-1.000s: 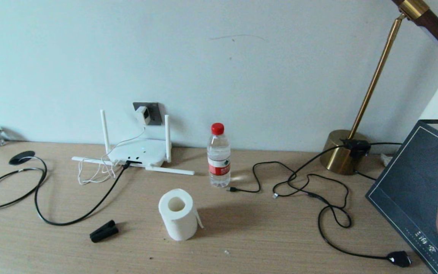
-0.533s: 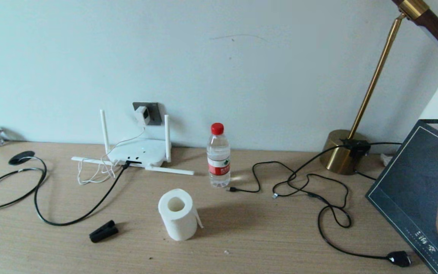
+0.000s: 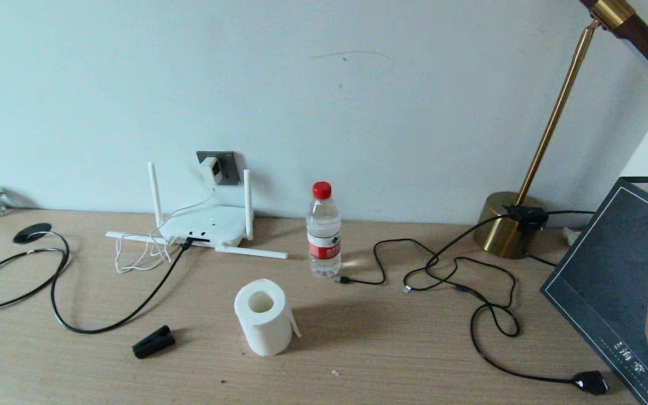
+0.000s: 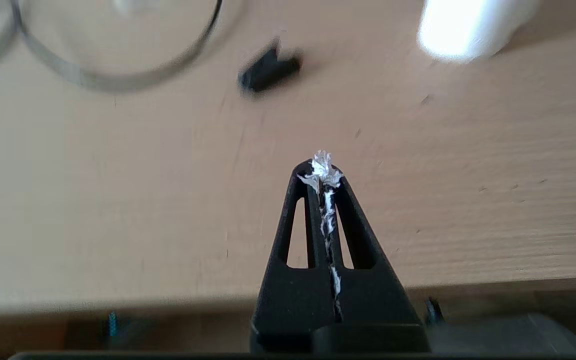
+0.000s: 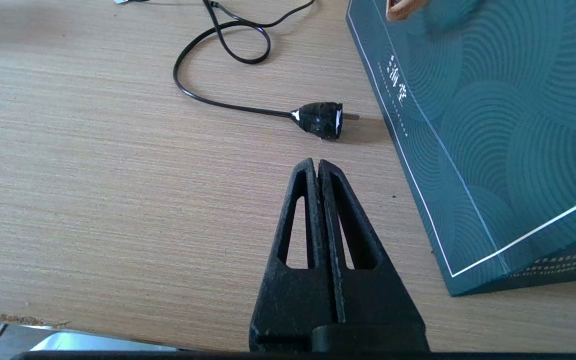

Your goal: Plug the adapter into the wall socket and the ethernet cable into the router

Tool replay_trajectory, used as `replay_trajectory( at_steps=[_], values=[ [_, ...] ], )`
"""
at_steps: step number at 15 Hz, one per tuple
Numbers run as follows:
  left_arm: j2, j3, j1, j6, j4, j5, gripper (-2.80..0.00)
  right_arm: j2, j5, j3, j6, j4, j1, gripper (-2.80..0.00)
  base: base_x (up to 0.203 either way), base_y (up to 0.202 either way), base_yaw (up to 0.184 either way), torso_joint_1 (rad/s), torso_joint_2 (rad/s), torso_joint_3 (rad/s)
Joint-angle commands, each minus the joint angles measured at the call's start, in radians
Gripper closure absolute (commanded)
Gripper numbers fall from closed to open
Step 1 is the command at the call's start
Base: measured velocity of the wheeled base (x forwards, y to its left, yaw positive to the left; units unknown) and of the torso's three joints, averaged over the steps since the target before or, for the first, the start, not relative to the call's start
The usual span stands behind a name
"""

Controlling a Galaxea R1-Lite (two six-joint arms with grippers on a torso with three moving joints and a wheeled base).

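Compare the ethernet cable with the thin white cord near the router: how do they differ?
The ethernet cable is black and thicker; the white cord is white and thinner. The ethernet cable sweeps in wide loops across the table; the white cord lies bunched left of the router. The white cord climbs to the adapter in the wall socket; the ethernet cable stays on the table. Both reach the router.

One router (image 3: pixel 207 224) (four antennas: two upright, two flat). One adapter (image 3: pixel 210 169), one wall socket (image 3: pixel 227 164). One ethernet cable (image 3: pixel 104 315). One bottle (image 3: pixel 323 230), one paper roll (image 3: pixel 264 316), one lamp (image 3: pixel 508 223), one black clip (image 3: pixel 153 341), one teal box (image 3: pixel 628 281).
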Motion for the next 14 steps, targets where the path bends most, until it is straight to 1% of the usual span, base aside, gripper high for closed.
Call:
replay_trajectory(
  at_steps=[1,3,5,8,10,11,14],
  values=[
    [-0.164,-0.002,-0.018,0.015,0.004,-0.013,0.0,0.001,0.001,-0.001,0.005,0.002,0.0,0.0,0.0,0.0,0.0,0.0,0.0,0.0],
    [-0.195,0.005,-0.025,0.033,-0.012,-0.004,0.0,0.001,0.001,-0.001,0.004,0.002,0.0,0.0,0.0,0.0,0.0,0.0,0.0,0.0],
    [-0.197,0.005,-0.025,0.021,-0.01,0.002,0.0,0.001,0.001,-0.001,0.004,0.002,0.0,0.0,0.0,0.0,0.0,0.0,0.0,0.0],
    [-0.197,0.005,-0.025,-0.066,-0.009,0.035,0.0,0.001,0.001,0.001,0.005,0.002,0.0,0.0,0.0,0.0,0.0,0.0,0.0,0.0],
    [-0.197,0.005,-0.025,-0.12,-0.013,0.043,0.0,0.001,-0.002,0.001,0.01,0.002,0.0,0.0,0.0,0.0,0.0,0.0,0.0,0.0],
    [-0.197,0.005,-0.025,-0.131,-0.015,0.043,0.0,0.001,-0.005,-0.001,0.005,0.002,0.0,0.0,0.0,0.0,0.0,0.0,0.0,0.0],
    [-0.197,0.005,-0.025,-0.131,-0.015,0.043,0.0,0.002,-0.005,-0.001,0.004,0.002,0.0,0.0,0.0,0.0,0.0,0.0,0.0,0.0]
  ],
)
